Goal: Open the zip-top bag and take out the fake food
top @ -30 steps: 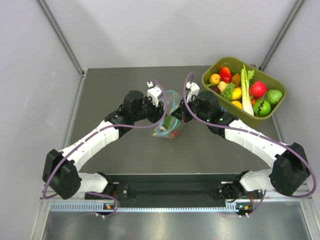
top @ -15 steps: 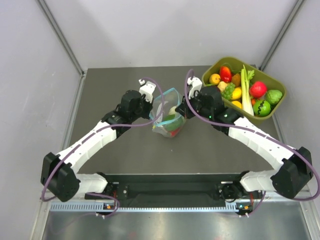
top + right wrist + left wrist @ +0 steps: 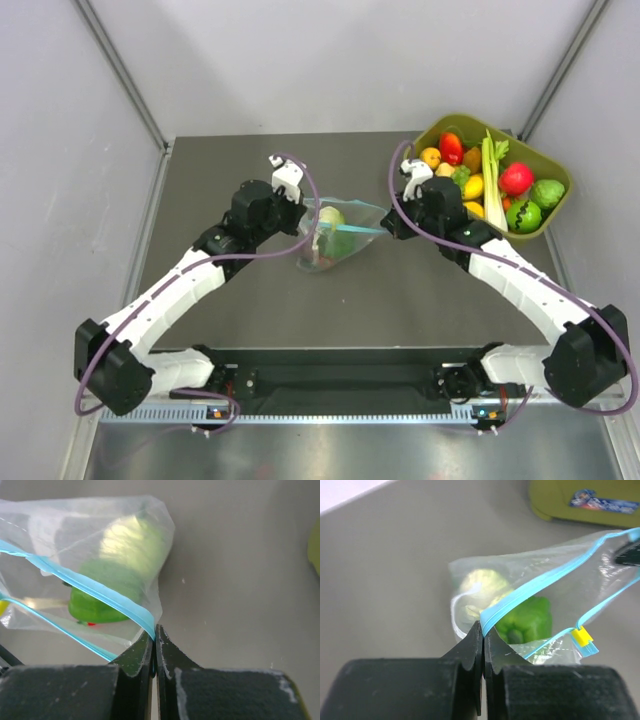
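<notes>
Top external view is showing the zip-top bag (image 3: 335, 238) sitting at the middle of the frame on the dark table (image 3: 220, 170), stretched sideways between the two arms. The left gripper (image 3: 300, 215) is pinching the bag's left edge with its jaws closed tight on the plastic. The right gripper (image 3: 388, 228) is clamping the opposite edge in the same way, just left of the olive-green tub (image 3: 500, 235) in the upper right.

From the left wrist, the teal-blue zip strip (image 3: 540, 582) is running up toward the upper right. A second strip line is parting from it toward a yellow slider (image 3: 582, 637) at lower right, so the mouth is gaping. Inside, the pale cabbage (image 3: 480, 587) is lying left of the green bell pepper (image 3: 530, 620). A small red piece is showing under the pepper in the right wrist view, too small to identify.
</notes>
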`<act>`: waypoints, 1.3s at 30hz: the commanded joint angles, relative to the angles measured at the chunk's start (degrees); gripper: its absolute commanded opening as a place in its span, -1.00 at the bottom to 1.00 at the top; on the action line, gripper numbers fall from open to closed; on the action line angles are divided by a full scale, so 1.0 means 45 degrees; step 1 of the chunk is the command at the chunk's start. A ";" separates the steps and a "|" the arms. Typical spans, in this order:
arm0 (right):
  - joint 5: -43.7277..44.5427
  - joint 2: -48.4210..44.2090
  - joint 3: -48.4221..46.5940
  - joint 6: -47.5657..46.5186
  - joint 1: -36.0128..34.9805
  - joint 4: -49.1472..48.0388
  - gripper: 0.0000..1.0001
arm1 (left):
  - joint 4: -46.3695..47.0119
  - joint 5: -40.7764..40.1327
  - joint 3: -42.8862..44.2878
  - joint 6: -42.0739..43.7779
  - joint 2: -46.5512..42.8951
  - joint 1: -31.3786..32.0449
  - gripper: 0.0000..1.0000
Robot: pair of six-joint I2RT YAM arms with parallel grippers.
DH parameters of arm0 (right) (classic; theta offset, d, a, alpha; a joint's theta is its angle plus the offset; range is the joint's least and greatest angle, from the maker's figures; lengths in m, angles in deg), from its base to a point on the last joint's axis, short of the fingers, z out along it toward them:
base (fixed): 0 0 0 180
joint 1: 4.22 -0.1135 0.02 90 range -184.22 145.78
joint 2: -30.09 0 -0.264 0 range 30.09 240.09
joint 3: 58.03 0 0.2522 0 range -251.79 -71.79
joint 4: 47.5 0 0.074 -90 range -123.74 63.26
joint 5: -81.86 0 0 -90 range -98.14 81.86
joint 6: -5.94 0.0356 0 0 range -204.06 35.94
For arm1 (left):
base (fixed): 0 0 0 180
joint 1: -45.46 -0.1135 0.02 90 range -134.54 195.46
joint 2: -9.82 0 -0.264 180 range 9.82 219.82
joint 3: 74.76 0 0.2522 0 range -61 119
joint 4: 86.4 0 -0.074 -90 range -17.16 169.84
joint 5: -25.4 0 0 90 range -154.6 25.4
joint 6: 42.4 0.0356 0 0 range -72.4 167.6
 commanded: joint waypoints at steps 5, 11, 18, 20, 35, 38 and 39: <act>0.0330 -0.0154 0.0698 -0.0160 0.0511 0.0556 -1.00 | 0.0611 0.1694 0.0096 -0.0701 0.1015 -0.0124 -1.00; -0.0001 -0.1339 -0.0024 -0.0900 0.0491 0.1064 -0.02 | 0.0611 0.2280 0.0155 -0.0956 0.1211 -0.0104 -1.00; -0.0938 -0.3355 -0.0707 -0.1215 0.0355 0.0929 0.31 | 0.0630 0.2808 0.0252 -0.1112 0.1328 -0.0104 -1.00; -0.1698 -0.3609 -0.0805 -0.1041 0.0238 0.0500 0.32 | 0.0611 0.2828 0.0252 -0.1132 0.1348 -0.0104 -1.00; -0.3909 -0.0293 -0.1040 0.0503 -0.1343 -0.2217 0.00 | 0.0474 0.3179 0.0350 -0.1034 0.1367 -0.0104 -1.00; -0.3694 0.0196 -0.1060 0.0601 -0.1559 -0.2178 -0.01 | 0.0454 0.3199 0.0389 -0.1034 0.1367 -0.0104 -1.00; -0.3635 0.0276 -0.1021 0.0640 -0.1618 -0.2100 -0.01 | 0.0454 0.3199 0.0408 -0.1034 0.1367 -0.0104 -1.00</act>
